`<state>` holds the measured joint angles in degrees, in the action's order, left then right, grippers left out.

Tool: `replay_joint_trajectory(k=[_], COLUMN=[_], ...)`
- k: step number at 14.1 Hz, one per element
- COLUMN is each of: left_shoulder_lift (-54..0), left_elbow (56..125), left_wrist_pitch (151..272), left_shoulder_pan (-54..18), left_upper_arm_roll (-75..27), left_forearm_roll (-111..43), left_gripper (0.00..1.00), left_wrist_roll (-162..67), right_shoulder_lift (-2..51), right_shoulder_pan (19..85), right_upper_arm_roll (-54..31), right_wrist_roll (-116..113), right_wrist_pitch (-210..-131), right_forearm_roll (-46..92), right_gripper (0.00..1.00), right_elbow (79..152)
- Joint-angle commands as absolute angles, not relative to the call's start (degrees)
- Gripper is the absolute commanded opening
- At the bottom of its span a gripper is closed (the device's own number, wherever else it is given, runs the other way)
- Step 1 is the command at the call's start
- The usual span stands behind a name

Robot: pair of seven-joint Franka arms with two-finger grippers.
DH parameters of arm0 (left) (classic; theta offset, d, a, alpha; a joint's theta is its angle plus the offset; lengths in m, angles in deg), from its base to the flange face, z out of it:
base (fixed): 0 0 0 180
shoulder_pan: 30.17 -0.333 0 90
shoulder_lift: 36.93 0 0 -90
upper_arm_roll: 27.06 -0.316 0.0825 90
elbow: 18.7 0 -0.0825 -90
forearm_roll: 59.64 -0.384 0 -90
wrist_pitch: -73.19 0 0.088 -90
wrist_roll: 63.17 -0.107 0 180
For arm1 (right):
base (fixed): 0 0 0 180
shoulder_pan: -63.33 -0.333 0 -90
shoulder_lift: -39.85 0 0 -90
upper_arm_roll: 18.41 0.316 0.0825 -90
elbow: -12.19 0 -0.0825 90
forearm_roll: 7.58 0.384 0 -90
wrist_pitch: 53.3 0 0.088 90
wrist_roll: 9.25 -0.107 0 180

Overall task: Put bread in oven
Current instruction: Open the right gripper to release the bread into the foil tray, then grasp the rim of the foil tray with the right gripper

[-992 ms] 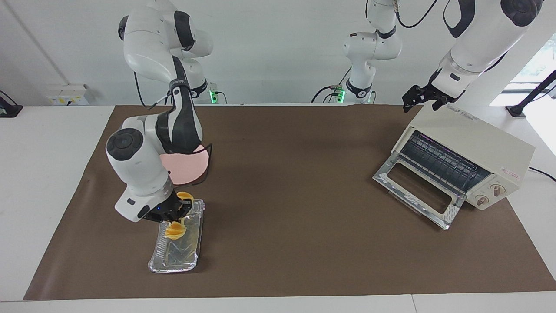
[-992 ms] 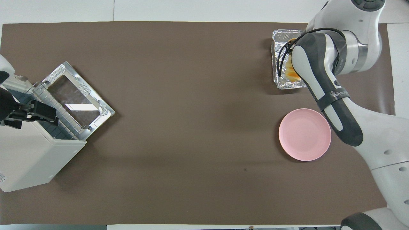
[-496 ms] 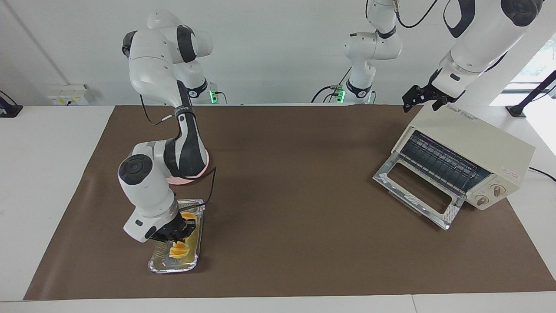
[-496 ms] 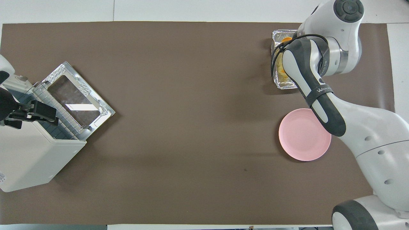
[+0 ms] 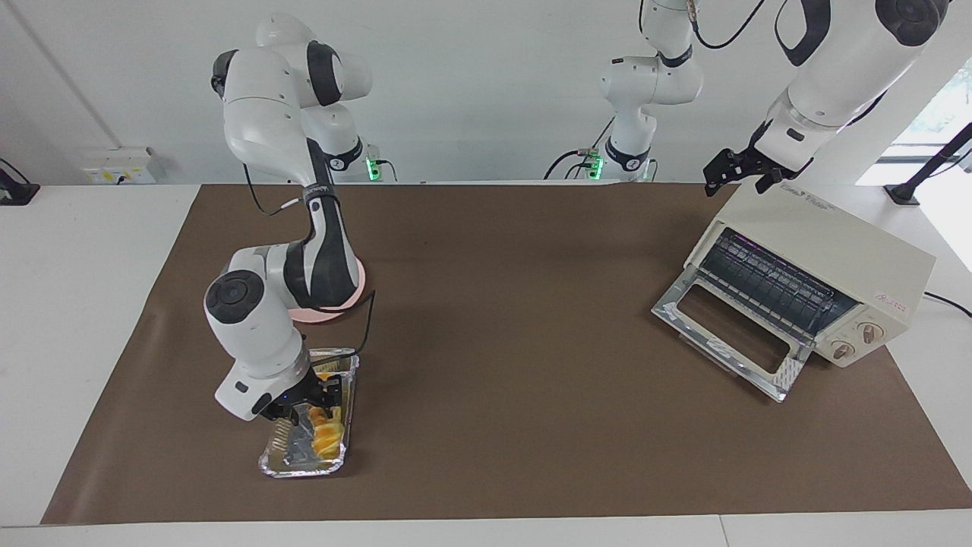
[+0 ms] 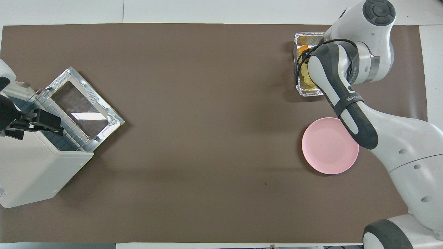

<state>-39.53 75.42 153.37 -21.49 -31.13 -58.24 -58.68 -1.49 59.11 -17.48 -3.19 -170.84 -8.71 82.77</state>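
Partly hidden under the right tool [image 5: 307, 405] and its arm: bread [image 5: 325, 434], foil tray [image 5: 343, 448], pink plate [image 5: 357, 292]. Cut off at the overhead view's edge: oven [image 6: 31, 173], left tool [image 6: 52, 122].

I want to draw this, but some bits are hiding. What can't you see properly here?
- Bread: in the overhead view the right arm covers part of it. In the facing view the right tool hides part of its farther end.
- Oven: in the overhead view the picture's edge cuts it off. The knob settings are too small to read.
- Pink plate: in the facing view it is mostly hidden under the right arm.
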Motion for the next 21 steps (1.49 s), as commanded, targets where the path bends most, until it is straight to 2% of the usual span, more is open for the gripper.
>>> replay_joint_trajectory(k=[1, 4, 9, 10, 11, 12, 13, 14, 19, 21], left_shoulder_lift=[-40.3, -40.3, -40.3, -40.3, -40.3, -40.3, -40.3, -40.3, -40.3, -40.3], left_elbow=[75.6, 75.6, 75.6, 75.6, 75.6, 75.6, 75.6, 75.6, 75.6, 75.6], left_wrist_pitch=[152.6, 152.6, 152.6, 152.6, 152.6, 152.6, 152.6, 152.6, 152.6, 152.6], left_shoulder_pan=[-22.0, -22.0, -22.0, -22.0, -22.0, -22.0, -22.0, -22.0, -22.0, -22.0], left_upper_arm_roll=[-30.8, -30.8, -30.8, -30.8, -30.8, -30.8, -30.8, -30.8, -30.8, -30.8], left_forearm_roll=[-58.1, -58.1, -58.1, -58.1, -58.1, -58.1, -58.1, -58.1, -58.1, -58.2], left_gripper=[1.0, 1.0, 1.0, 1.0, 1.0, 1.0, 1.0, 1.0, 1.0, 1.0], left_wrist_roll=[-58.7, -58.7, -58.7, -58.7, -58.7, -58.7, -58.7, -58.7, -58.7, -58.7], right_shoulder_lift=[2.0, 1.8, 3.5, 4.1, 4.2, 4.2, 4.3, 4.3, 4.3, 4.5], right_shoulder_pan=[61.6, 63.2, 64.0, 64.0, 64.0, 64.0, 64.0, 63.9, 63.9, 64.1], right_upper_arm_roll=[-16.9, -17.0, -17.4, -17.4, -17.4, -17.4, -17.4, -17.4, -17.4, -17.4], right_wrist_roll=[-1.0, 5.4, 7.2, 7.7, 7.8, 7.9, 8.0, 7.9, 8.0, 8.4], right_wrist_pitch=[-166.9, -171.5, -184.7, -186.4, -186.4, -186.0, -185.8, -185.9, -185.1, -181.9], right_forearm_roll=[-8.5, -8.6, -9.1, -9.1, -9.1, -9.2, -9.2, -9.1, -9.1, -9.1], right_gripper=[1.0, 1.0, 0.99, 0.92, 0.8, 0.47, 0.03, 0.0, 0.0, 0.0], right_elbow=[84.3, 85.0, 97.1, 98.6, 98.8, 98.8, 98.9, 98.9, 98.6, 96.9])
